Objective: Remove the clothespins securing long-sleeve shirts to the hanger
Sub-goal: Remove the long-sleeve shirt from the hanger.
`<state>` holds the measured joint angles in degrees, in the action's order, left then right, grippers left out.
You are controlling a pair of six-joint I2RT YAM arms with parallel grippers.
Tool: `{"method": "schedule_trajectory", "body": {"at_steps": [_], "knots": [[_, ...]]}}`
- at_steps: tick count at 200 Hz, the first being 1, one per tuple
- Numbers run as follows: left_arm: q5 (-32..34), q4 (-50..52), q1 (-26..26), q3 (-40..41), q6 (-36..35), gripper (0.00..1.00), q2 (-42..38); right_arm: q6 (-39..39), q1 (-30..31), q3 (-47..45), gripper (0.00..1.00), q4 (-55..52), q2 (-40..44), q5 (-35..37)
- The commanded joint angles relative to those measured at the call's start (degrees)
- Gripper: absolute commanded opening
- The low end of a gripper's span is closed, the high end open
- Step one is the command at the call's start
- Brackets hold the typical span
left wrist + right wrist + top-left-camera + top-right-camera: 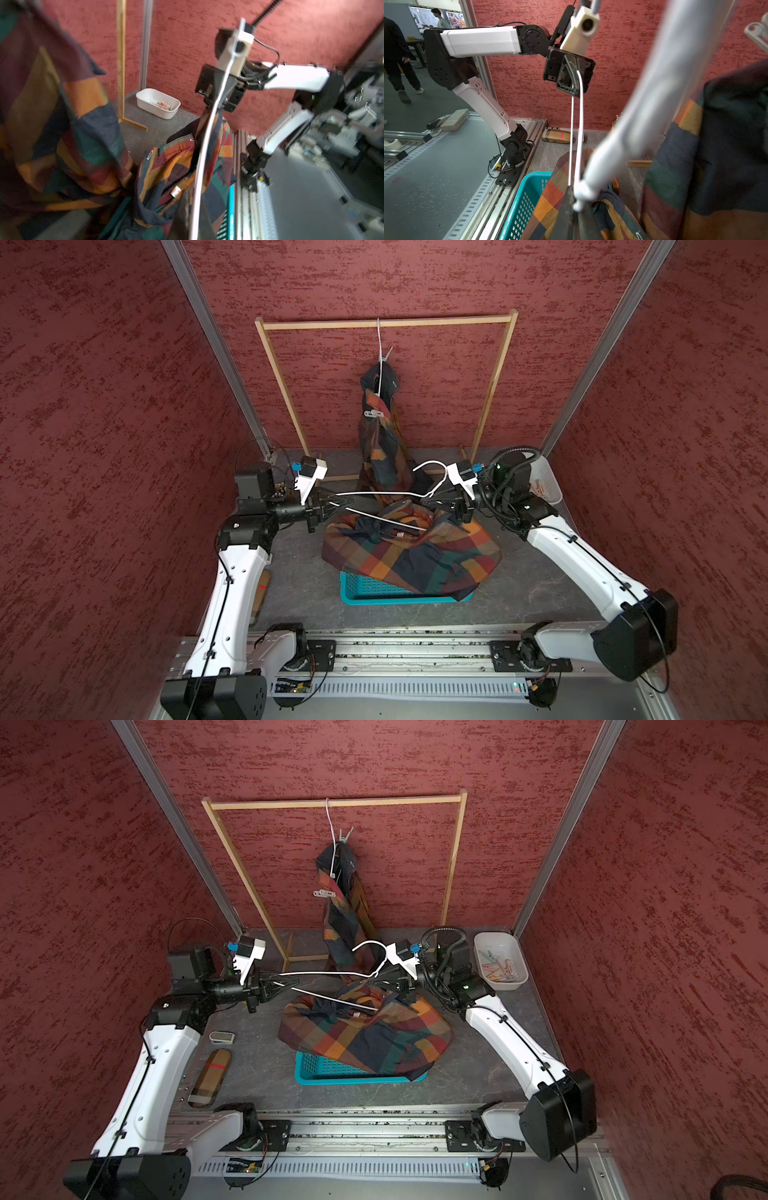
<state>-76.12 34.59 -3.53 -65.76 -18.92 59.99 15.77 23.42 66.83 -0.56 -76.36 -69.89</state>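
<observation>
**While the hanger (374, 493) is held, clothespins (374, 413) wait farther back**

Your left gripper (350, 502) and right gripper (424, 502) are each closed on that thin, springy wire above the limp shirt (415, 556) slumped over the teal basket (365, 592). The pegs on the hanging shirt (382, 443) are likely light and stiff: pinch their flared tails. Room looks open between the posts of the wooden rack (436, 323); loose cloth may snag.

Basket (332, 1080): blue-green, full of little holes.
Wooden frame (336, 803): stands behind the basket.
White tub (508, 984): behind the basket, to its right.
Checked case (210, 1077): lying left of the basket.
</observation>
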Motion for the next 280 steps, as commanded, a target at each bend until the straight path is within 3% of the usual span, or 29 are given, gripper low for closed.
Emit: {"method": "schedule_trajectory", "body": {"at_steps": [1,13,40,72,129,229,280], "knots": [[-0.7,0.6,-0.2,-1.0,-1.1,0.00,-0.6,-0.3,0.7,1.7,0.00,2.6,-0.3,-1.3],[-2.2,-2.7,-1.3,-0.1,1.0,0.00,-1.8,-0.3,0.7,1.6,0.07,2.1,-0.3,-0.5],[-5.9,-10.4,-7.0,1.6,6.9,0.00,-5.6,0.4,0.5,-0.8,0.43,1.3,0.9,3.2],[-7.9,-16.4,-11.7,3.1,11.2,0.00,-9.9,-1.6,-1.0,-5.4,0.53,3.9,3.0,5.1],[-11.7,-17.6,-15.2,0.5,11.3,0.00,-9.3,-4.6,-6.5,-12.0,0.55,8.1,6.5,3.4],[-15.1,-20.5,-17.3,-2.4,12.0,0.00,-8.0,-3.7,-8.7,-10.8,0.55,9.2,2.2,1.5],[-16.2,-19.8,-18.3,-3.4,11.6,0.00,-7.7,-3.2,-8.7,-7.2,0.46,9.1,-1.1,-0.2]]}}
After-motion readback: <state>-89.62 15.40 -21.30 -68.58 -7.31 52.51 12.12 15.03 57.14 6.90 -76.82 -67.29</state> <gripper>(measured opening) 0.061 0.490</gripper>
